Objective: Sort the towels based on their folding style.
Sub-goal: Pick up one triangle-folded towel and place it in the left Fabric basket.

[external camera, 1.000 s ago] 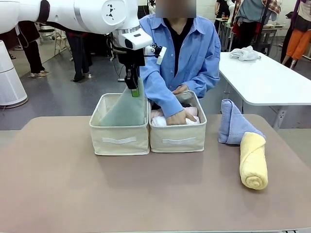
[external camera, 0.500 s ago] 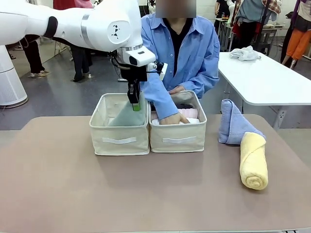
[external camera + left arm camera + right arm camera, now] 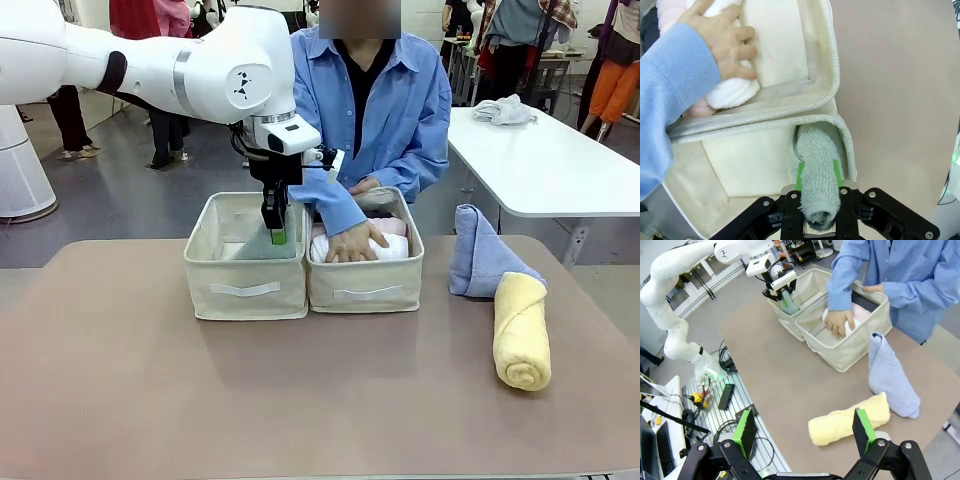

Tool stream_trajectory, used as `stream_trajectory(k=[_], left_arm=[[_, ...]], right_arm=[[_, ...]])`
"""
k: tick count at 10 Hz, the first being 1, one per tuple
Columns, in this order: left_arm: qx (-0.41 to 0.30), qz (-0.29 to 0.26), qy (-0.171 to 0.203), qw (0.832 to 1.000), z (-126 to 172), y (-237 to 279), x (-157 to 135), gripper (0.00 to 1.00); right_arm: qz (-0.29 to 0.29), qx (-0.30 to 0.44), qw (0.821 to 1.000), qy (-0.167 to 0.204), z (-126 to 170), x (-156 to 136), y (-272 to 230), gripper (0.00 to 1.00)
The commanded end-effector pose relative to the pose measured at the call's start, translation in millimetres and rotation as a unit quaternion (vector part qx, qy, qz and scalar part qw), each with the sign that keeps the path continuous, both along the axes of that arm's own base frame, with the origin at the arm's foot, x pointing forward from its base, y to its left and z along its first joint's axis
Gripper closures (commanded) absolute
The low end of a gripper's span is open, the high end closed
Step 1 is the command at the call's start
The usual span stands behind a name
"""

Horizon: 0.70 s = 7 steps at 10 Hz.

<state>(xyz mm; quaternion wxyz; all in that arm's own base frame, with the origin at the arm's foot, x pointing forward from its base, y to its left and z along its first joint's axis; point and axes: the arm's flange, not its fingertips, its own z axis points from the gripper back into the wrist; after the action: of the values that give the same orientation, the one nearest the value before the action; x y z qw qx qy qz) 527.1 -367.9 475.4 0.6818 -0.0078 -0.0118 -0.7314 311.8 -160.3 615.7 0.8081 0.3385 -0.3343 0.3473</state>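
Observation:
My left gripper [image 3: 277, 228] is shut on the pale green towel [image 3: 817, 192] and holds it down inside the left beige bin [image 3: 245, 290], against the bin's corner. In the right bin [image 3: 365, 290] lie a white roll [image 3: 385, 248] and a pink roll [image 3: 390, 227], with the person's hand [image 3: 352, 243] resting on the white one. A dark piece [image 3: 866, 304] shows at that bin's far end. The light blue cone [image 3: 480, 250] stands on the table at the right, touching the yellow roll [image 3: 522, 330] lying in front of it. My right gripper [image 3: 805, 432] hangs open above the table, nothing between its fingers.
A white side table [image 3: 560, 170] stands at the back right with a shapeless white cloth bundle [image 3: 503, 110] on it. The brown table [image 3: 300, 400] has free room in front of the bins. The person's sleeve [image 3: 325, 200] crosses over the wall between the bins.
My left gripper has gone down with the pale green towel, from above the left bin into it. The person's hand has shifted slightly on the rolls in the right bin.

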Motion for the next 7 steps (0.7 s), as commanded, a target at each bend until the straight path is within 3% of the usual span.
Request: stream_trajectory(k=[1, 3, 7], left_arm=[[0.003, 0.007, -0.01, 1.0, 2.9, 1.6, -4.8, 0.26], [0.001, 0.008, -0.007, 1.0, 2.5, 1.8, -4.3, 0.0], [0.0, 0.008, -0.006, 1.0, 2.1, 1.7, -4.6, 0.0]], right_arm=[[0.005, 0.006, 1.0, -0.005, -1.1, 0.4, 0.5, 0.0], [0.005, 0.006, 1.0, -0.005, -1.1, 0.4, 0.5, 0.0], [0.005, 0.006, 1.0, -0.005, -1.1, 0.4, 0.5, 0.0]])
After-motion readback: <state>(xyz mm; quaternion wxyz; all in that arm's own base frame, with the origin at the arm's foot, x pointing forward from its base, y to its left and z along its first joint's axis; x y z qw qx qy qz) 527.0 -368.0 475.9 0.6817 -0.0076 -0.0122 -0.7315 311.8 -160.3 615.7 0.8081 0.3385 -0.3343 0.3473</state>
